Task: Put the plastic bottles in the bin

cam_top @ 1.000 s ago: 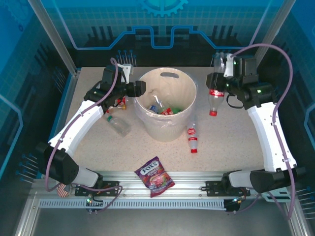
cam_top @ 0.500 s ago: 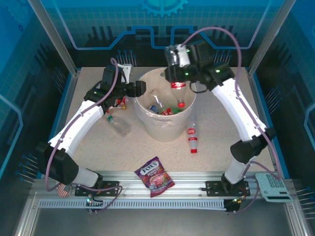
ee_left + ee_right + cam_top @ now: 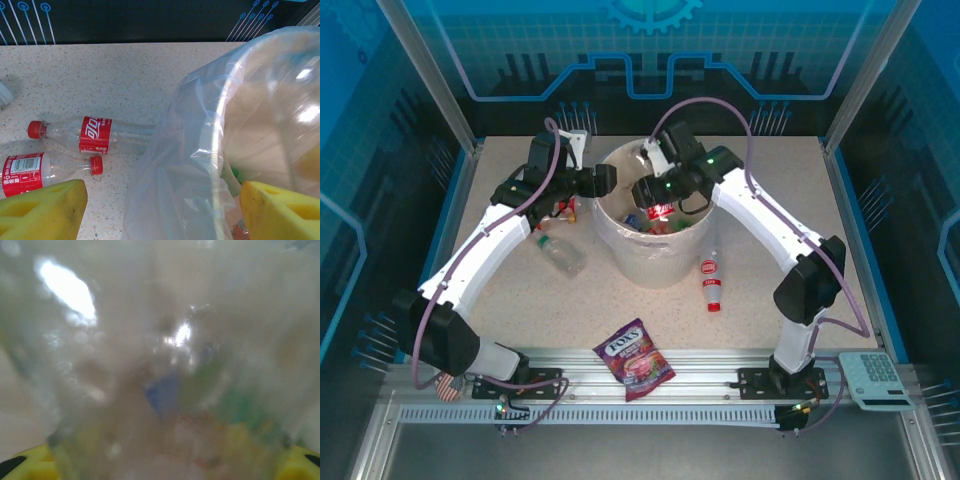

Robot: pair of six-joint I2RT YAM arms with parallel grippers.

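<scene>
Speckled beige table [image 3: 770, 260] within blue-lit panels [image 3: 520, 50]. The bin [image 3: 665, 265] stands at centre; loose bottles [image 3: 710, 280] lie either side. The left gripper [image 3: 160, 215], jaws apart, straddles its rim. The right gripper [image 3: 655, 200], above the bin, is clamped on a red-labelled bottle [image 3: 661, 211].

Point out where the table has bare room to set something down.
Bare: the far right table corner behind the right arm, and the near strip between the clear bottle and candy bag. Crowded: left of the bin, where two red-labelled bottles lie beside the left arm.
</scene>
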